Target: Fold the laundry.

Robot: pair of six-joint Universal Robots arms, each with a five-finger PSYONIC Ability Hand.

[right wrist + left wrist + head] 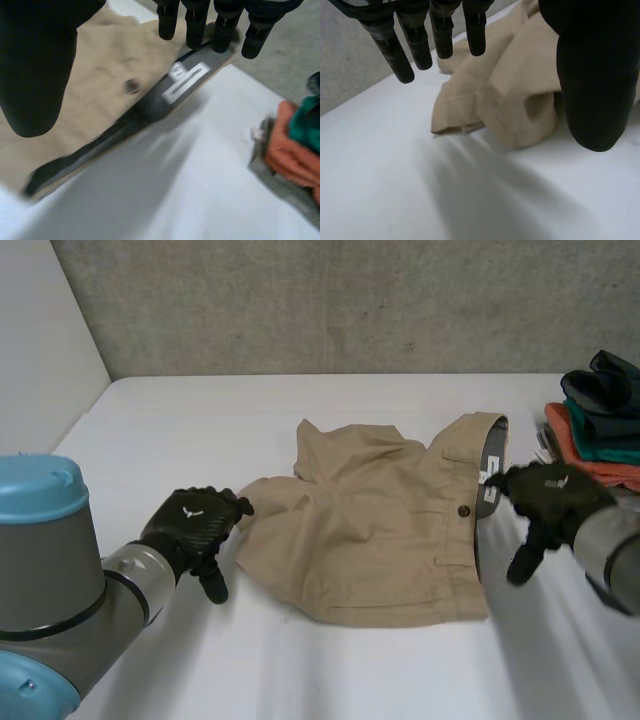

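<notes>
Running off-frame, clothes pile, shorts bunched

Khaki shorts: rumpled, spread flat, centre frame; grey-lined waistband at right, legs toward left. Folded clothes stack: orange, teal, dark; right edge.

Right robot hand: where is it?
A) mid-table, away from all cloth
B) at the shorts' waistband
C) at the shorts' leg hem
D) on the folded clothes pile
B: the right robot hand has its straight fingertips at the grey waistband of the shorts, by the white label.
</notes>
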